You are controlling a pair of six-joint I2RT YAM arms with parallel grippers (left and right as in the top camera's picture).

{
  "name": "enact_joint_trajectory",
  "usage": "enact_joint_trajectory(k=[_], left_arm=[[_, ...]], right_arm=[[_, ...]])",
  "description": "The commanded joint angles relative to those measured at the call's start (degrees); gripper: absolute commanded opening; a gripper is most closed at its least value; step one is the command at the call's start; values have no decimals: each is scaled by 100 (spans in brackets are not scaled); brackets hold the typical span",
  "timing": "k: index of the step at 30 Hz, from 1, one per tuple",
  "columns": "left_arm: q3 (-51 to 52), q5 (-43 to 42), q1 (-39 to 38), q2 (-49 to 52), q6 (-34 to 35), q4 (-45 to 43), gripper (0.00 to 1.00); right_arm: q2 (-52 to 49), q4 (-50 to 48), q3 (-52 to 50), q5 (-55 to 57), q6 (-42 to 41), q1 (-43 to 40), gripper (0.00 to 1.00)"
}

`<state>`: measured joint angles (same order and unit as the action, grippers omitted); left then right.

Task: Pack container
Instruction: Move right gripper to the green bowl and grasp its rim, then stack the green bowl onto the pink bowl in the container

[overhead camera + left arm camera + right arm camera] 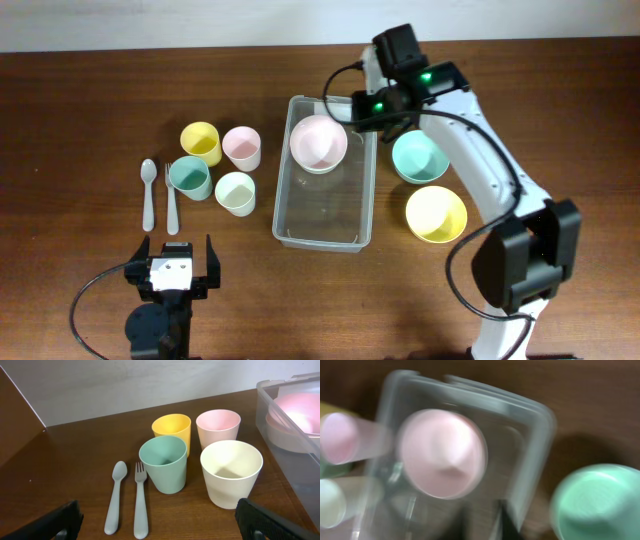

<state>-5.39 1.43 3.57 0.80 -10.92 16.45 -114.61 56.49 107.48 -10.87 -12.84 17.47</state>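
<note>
Nearest me, my left gripper (pixel 178 250) hovers over the table (pixel 80 120), fingers spread wide apart and holding nothing. Just beyond lie a grey spoon (pixel 149 190) and fork (pixel 171 198) side by side, then four upright cups clustered together: teal (pixel 189 177), cream (pixel 235 192), yellow (pixel 200 142) and pink (pixel 241 147). To their right stands the container (pixel 284 215), with a pink bowl (pixel 318 142) inside its far end. A yellow bowl (pixel 435 213) and a teal bowl (pixel 418 157) sit just beside its right wall. Farthest out, my right gripper (pixel 364 110) hangs over the container's far right corner. That wrist view is blurred, but the gripper's fingers stand nearly closed.
</note>
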Motion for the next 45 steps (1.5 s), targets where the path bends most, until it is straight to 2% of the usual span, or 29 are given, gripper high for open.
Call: enact_joint_trajectory(k=[1,3,9,21,23,25,27,28,38,45], left_arm=[[26,-61,35,-39,-70,-11,100],[28,-63,35,-39,-72,-11,100],[28,-63,35,-39,-70,-11,100],[28,-63,35,-39,-70,-11,100],[28,-63,35,-39,-70,-11,100],[26,-61,35,-39,-70,-11,100],[28,-61,35,-39,-70,-11,100],[26,-63,35,-39,-72,-11,100],[26,-61,35,-39,-70,-11,100],[26,-61,35,-39,-72,-11,100]], right_arm=[[87,400,44,726,-649,-734,42],[-28,739,42,533,-758,-1263,46],[-389,841,-243,-114,-693,-1965,46],[-1139,505,-726,-122,-697,-2275,44],[-1215,505,-807,-166,-697,-2275,38],[-1233,402,-942,-275,-697,-2275,25],[-1233,262,-1019,-442,-693,-2275,6],[-1233,212,-1019,-531,-684,-2275,4],[-765,55,-498,-1714,-435,-2280,4],[411,157,-138,-2203,-481,-1974,4]])
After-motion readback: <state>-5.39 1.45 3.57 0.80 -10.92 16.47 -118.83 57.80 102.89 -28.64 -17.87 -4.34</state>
